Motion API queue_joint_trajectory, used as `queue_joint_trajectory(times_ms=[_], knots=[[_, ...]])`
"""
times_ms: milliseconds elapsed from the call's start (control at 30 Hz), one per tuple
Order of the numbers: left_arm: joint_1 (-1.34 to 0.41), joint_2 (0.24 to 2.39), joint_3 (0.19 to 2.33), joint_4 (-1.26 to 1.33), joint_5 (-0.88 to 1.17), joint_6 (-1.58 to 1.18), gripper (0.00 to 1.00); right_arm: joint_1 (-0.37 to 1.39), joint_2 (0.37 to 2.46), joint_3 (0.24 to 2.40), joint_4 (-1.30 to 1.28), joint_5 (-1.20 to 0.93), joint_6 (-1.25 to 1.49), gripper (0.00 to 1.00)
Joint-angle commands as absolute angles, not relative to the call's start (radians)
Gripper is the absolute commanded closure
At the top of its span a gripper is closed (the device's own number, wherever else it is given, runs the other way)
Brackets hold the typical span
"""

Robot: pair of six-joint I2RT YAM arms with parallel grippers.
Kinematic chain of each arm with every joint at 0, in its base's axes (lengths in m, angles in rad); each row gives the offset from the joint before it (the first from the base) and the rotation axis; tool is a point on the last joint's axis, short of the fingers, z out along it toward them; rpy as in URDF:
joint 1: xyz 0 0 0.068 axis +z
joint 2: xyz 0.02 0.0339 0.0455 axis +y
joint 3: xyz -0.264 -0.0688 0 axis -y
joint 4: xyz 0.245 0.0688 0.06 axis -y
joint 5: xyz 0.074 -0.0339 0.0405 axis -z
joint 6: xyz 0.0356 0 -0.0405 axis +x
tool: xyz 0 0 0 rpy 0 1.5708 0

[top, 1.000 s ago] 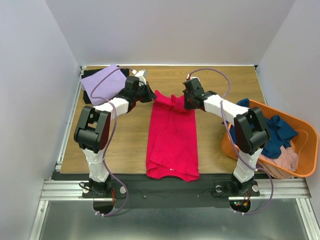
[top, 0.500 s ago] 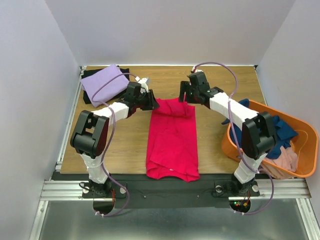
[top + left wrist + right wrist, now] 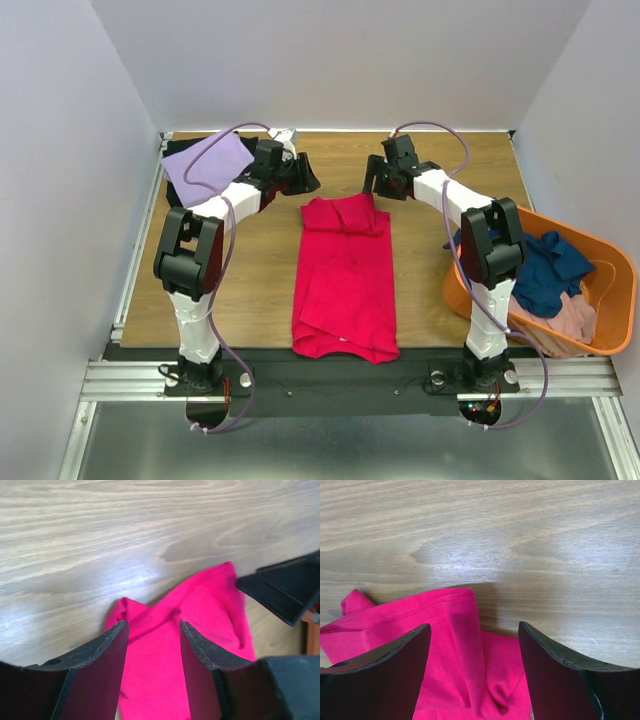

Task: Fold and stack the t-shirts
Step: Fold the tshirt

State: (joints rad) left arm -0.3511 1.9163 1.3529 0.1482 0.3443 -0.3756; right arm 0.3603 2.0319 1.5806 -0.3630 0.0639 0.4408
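- The crimson-pink t-shirt (image 3: pixel 345 290) lies flat at the centre of the table (image 3: pixel 250 280). Its long axis runs from 6 o'clock (near hem, by the arm bases) to 12 o'clock.
- At 3 o'clock from this shirt, the orange tub (image 3: pixel 612 340) holds a navy t-shirt (image 3: pixel 545 275) and a dusty pink t-shirt (image 3: pixel 575 320), both unfolded.
- The far end of the crimson shirt is doubled back on itself in a narrow, rumpled band.
- The left gripper (image 3: pixel 308 183) hangs just past the far-left corner of that band. Its jaws are apart and hold nothing; the wrist view shows cloth below and between the fingers, untouched.
- The right gripper (image 3: pixel 370 180) hangs just past the far-right corner, jaws likewise apart and empty.
- Key relation: the shirt lies toward 6 o'clock from both grippers, one gripper per far corner, about equally near. Judgement: the next fold would carry the far end toward 6 o'clock along the long axis.
- At 10 o'clock, in the far-left corner, a folded lavender t-shirt (image 3: pixel 205 158) rests on a black t-shirt (image 3: pixel 178 148); this appears to be the stack.
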Motion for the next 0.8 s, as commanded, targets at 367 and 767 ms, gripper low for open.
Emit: queue_joint_trajectory(times_ms=[367,767], knots=[[-0.311,1.911,1.33,0.083,0.385,-0.383,0.44,0.357,2.126,1.672,-0.35,-0.025,0.41,0.32],[-0.302,1.916,1.273,0.055,0.397,-0.416,0.43,0.354,2.134,1.678,-0.35,-0.044,0.402,0.59]])
